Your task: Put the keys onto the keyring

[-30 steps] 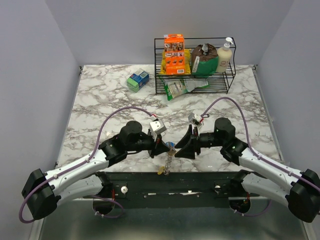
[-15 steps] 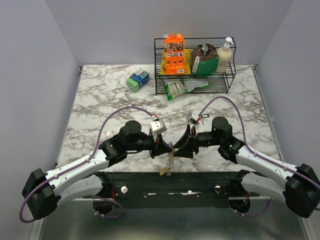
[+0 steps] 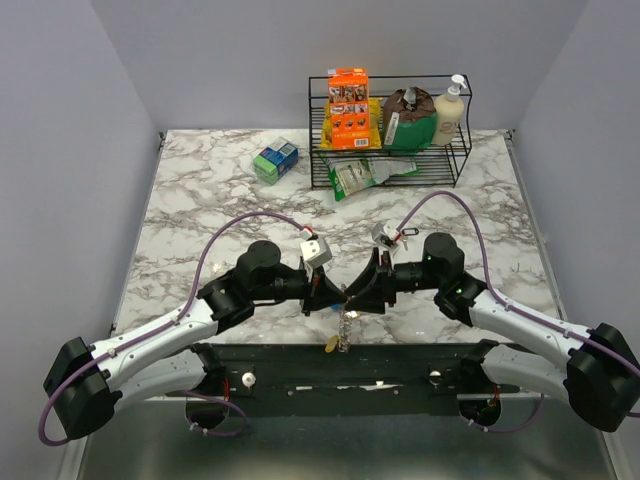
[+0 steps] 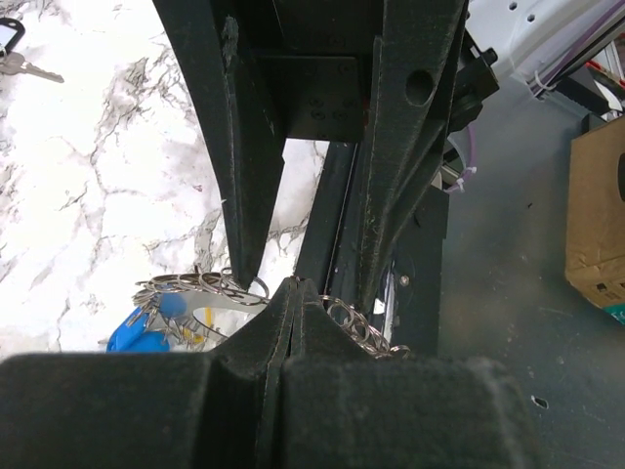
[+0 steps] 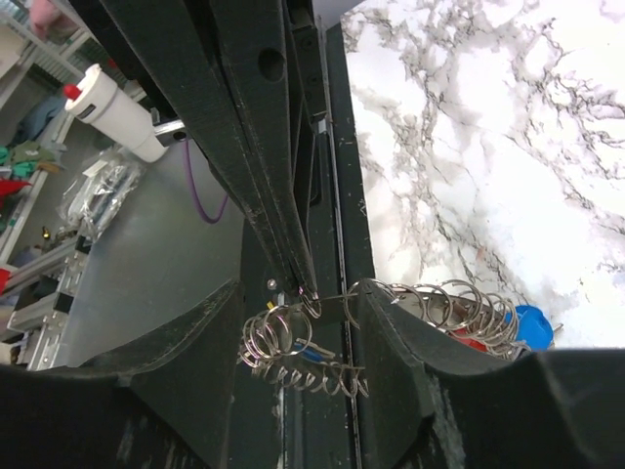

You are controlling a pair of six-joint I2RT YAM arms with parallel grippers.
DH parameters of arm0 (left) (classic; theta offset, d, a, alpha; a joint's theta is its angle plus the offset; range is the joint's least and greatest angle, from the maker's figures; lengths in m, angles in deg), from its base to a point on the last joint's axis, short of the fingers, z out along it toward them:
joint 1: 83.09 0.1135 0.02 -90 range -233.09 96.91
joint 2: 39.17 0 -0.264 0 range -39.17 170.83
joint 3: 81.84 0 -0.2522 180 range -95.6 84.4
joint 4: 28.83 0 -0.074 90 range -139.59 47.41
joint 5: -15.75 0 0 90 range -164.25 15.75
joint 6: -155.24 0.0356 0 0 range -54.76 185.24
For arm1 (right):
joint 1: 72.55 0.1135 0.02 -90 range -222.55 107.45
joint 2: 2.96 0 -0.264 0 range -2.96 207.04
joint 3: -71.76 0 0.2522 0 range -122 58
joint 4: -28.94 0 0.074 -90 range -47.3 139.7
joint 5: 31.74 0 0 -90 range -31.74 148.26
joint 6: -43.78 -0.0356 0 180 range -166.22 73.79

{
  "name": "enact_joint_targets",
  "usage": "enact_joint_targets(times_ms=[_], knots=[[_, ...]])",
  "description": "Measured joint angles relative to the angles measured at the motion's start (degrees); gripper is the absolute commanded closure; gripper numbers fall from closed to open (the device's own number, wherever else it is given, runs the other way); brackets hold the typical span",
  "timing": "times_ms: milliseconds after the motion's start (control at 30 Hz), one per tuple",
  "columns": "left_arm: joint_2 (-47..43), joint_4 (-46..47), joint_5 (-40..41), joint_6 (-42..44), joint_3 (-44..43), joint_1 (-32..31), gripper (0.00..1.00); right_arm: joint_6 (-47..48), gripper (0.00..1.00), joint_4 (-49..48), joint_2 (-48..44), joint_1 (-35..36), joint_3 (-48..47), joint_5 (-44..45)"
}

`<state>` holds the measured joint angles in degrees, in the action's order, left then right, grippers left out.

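Observation:
The keyring point(image 3: 343, 312) is a coiled silvery loop hanging between my two grippers at the table's near edge. A yellow key head point(image 3: 329, 344) dangles at its lower end. My left gripper point(image 3: 328, 292) is shut on the ring's wire; in the left wrist view the coils point(image 4: 200, 289) spread to both sides of the closed jaws point(image 4: 294, 283), with a blue key head point(image 4: 137, 334) below. My right gripper point(image 3: 362, 292) is open, its jaws standing either side of the coils point(image 5: 283, 337). Blue point(image 5: 532, 322) and red point(image 5: 476, 343) key heads hang behind its right finger. A black-headed key point(image 4: 12, 47) lies on the marble.
A black wire rack point(image 3: 390, 150) with packets and a soap bottle stands at the back of the marble table point(image 3: 200, 200). A green and blue box point(image 3: 275, 160) lies left of it. A black rail point(image 3: 340, 365) runs along the near edge below the grippers.
My right gripper has barely moved and now brackets the hanging keyring. The left gripper has kept its hold; the ring's lower end swung slightly.

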<state>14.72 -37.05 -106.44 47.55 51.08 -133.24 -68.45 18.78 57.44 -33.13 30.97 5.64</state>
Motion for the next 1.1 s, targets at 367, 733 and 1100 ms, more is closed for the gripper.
enact_joint_targets(times_ms=[367,733,1100], knots=[[-1.2,0.8,0.3,-0.4,0.2,0.0,1.0,-0.1,0.65,-0.6,-0.7,0.0,0.5,-1.5],[-2.2,1.8,0.4,-0.9,0.3,0.0,1.0,-0.1,0.85,-0.5,-0.7,0.0,0.5,-1.8],[-1.7,2.6,0.0,-1.3,0.3,0.2,1.0,-0.8,0.99,0.0,-1.6,0.0,0.5,-0.8]])
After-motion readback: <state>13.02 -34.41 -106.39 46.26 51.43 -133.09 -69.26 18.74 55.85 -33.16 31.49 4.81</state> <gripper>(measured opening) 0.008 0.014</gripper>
